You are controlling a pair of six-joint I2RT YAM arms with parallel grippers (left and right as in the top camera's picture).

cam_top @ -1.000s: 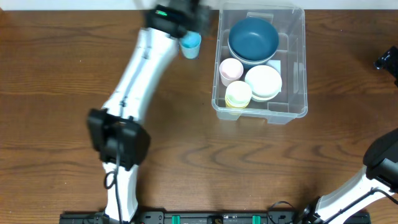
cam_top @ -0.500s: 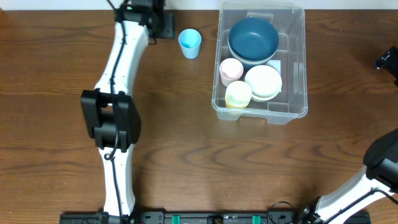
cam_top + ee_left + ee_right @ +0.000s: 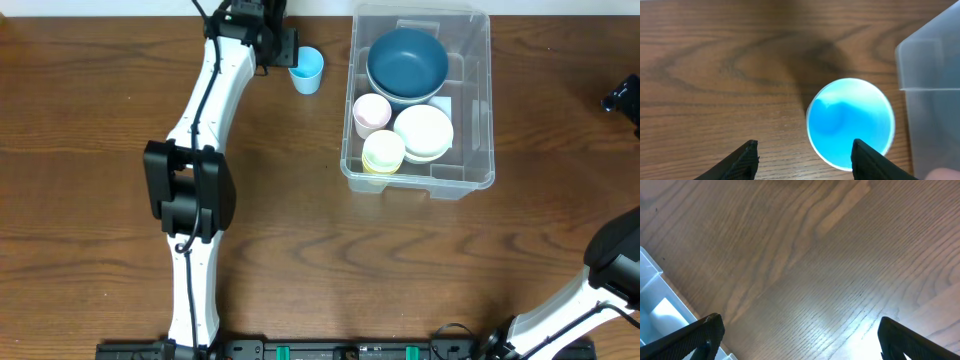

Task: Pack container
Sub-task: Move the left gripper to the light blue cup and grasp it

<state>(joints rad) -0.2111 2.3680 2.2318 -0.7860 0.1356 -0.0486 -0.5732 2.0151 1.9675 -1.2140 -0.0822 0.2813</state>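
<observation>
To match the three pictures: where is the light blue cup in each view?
Overhead: the blue cup stands top centre, left of the container.
Left wrist: blue cup right of centre, low, beside the container corner.
Right wrist: not in it.
Shared landmark: the container, at lower left in the right wrist view.

**Cups and bowls on a wooden desk**

A light blue cup (image 3: 306, 70) stands upright, mouth up, on the brown wood-grain desk (image 3: 80, 150). To its right, a dark blue bowl (image 3: 407, 62), pink cup (image 3: 372, 112), white bowl (image 3: 424, 132) and pale yellow cup (image 3: 383, 152) cluster together.
</observation>
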